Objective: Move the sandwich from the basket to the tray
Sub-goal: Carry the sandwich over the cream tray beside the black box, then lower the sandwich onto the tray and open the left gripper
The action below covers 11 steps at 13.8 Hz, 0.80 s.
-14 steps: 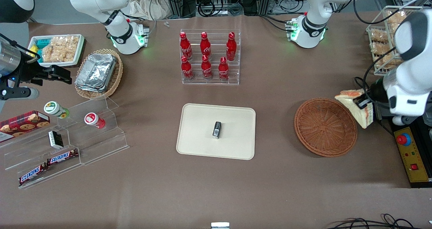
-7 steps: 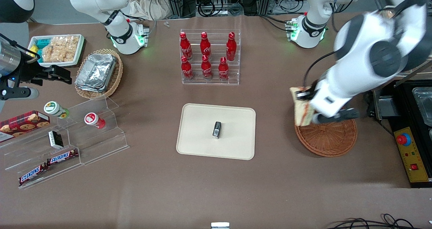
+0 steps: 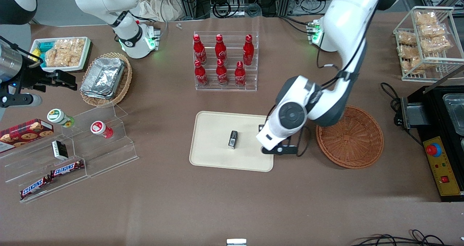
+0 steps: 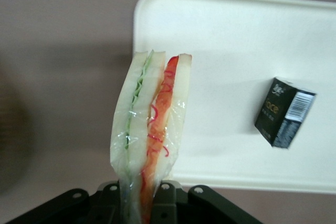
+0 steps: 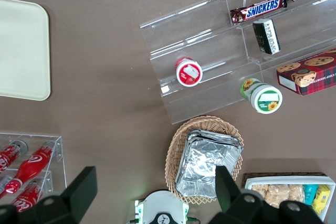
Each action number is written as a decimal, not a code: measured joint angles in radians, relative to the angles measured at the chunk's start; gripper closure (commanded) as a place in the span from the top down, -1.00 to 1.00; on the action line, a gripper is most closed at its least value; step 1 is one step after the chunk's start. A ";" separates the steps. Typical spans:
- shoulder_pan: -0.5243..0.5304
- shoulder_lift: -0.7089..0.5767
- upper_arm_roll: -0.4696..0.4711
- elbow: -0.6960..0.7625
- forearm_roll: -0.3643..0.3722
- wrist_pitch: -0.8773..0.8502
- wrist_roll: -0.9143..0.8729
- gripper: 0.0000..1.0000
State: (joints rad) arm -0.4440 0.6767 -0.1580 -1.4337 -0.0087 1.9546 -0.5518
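Observation:
In the left wrist view my gripper (image 4: 142, 195) is shut on the sandwich (image 4: 149, 124), a plastic-wrapped wedge of white bread with red and green filling. The sandwich hangs over the rim of the cream tray (image 4: 236, 35). In the front view the gripper (image 3: 272, 141) hovers at the tray's (image 3: 217, 159) edge nearest the reddish-brown basket (image 3: 349, 136), and the arm hides the sandwich. Nothing lies in the basket. A small black box (image 3: 233, 139) lies near the middle of the tray, also seen as the black box (image 4: 284, 112) in the wrist view.
A clear rack of red cola bottles (image 3: 225, 61) stands farther from the front camera than the tray. A tan basket of foil trays (image 3: 106, 78) and an acrylic snack shelf (image 3: 72, 148) lie toward the parked arm's end. A wire rack (image 3: 427, 43) and button box (image 3: 440, 166) lie toward the working arm's end.
The working arm has swung with the sandwich from beside the basket, across it, to the tray's nearest edge. The basket now shows mostly uncovered.

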 measured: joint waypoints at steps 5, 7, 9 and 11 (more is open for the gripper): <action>-0.029 0.095 0.002 0.018 0.027 0.105 -0.026 0.97; -0.037 0.110 0.002 0.022 0.057 0.153 -0.057 1.00; -0.038 0.110 0.003 0.037 0.062 0.167 -0.069 1.00; -0.036 0.092 0.010 0.072 0.064 0.168 -0.072 1.00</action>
State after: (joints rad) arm -0.4802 0.7691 -0.1478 -1.3616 0.0554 2.1222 -0.6238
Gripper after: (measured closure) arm 0.300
